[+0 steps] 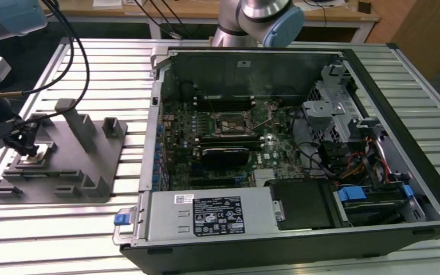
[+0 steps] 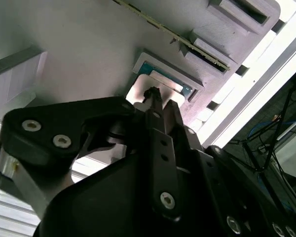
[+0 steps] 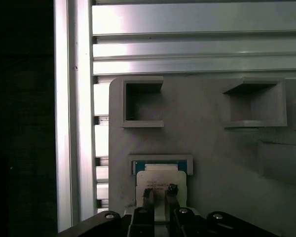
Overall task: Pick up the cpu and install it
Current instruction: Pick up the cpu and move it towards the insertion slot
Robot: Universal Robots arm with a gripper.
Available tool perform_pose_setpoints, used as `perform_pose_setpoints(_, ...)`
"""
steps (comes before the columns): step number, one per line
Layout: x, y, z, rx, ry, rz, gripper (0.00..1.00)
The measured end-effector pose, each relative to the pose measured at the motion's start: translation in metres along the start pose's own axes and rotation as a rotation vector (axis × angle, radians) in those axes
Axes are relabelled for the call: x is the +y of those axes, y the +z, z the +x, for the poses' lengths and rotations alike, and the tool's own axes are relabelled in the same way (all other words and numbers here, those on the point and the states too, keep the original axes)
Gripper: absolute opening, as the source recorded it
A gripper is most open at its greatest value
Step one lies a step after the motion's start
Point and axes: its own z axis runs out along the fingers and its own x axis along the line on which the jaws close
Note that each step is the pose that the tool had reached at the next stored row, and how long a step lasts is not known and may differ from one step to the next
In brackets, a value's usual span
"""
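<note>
The cpu (image 1: 36, 156) lies in a shallow square recess near one end of the gray holder block (image 1: 90, 166), at the exterior view's left. My gripper (image 1: 27, 150) is down on that recess, right over the chip. In the first wrist view the cpu (image 3: 160, 177) shows a silvery-white top with a greenish edge, and the gripper (image 3: 160, 193) has its tip on that top. In the second wrist view the gripper (image 2: 153, 95) covers most of the cpu (image 2: 137, 95). The black-framed socket (image 1: 231, 122) sits on the motherboard inside the open case, near the exterior view's middle.
The open computer case (image 1: 403, 114) lies on the slatted aluminium table (image 1: 75, 240). The holder block (image 3: 212, 148) carries upright posts (image 1: 78, 123) and several empty pockets (image 3: 143, 101). Cables (image 1: 71, 51) hang above the block. A second arm base (image 1: 258, 17) stands behind the case.
</note>
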Motion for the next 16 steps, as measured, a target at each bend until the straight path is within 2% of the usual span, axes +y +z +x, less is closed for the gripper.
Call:
perform_pose_setpoints(2, 0.0, 0.0, 0.0, 0.0001, 0.0, 0.0001, 0.29)
perform_pose_setpoints(3, 0.0, 0.0, 0.0, 0.0, 0.0, 0.0, 0.29)
perform_pose_setpoints(5, 0.0, 0.0001, 0.0001, 0.0001, 0.0, 0.0001, 0.41)
perform_pose_setpoints(6, 0.0, 0.0001, 0.0001, 0.0, 0.0, 0.0001, 0.41)
perform_pose_setpoints(8, 0.0, 0.0001, 0.0001, 0.0001, 0.0, 0.0001, 0.53)
perform_pose_setpoints(9, 0.0, 0.0002, 0.0001, 0.0001, 0.0, 0.0001, 0.53)
perform_pose_setpoints(11, 0.0, 0.0002, 0.0001, 0.0001, 0.0, 0.0, 0.65)
perform_pose_setpoints(16, -0.0002, 0.0033, 0.0002, 0.0, 0.0, -0.0002, 0.65)
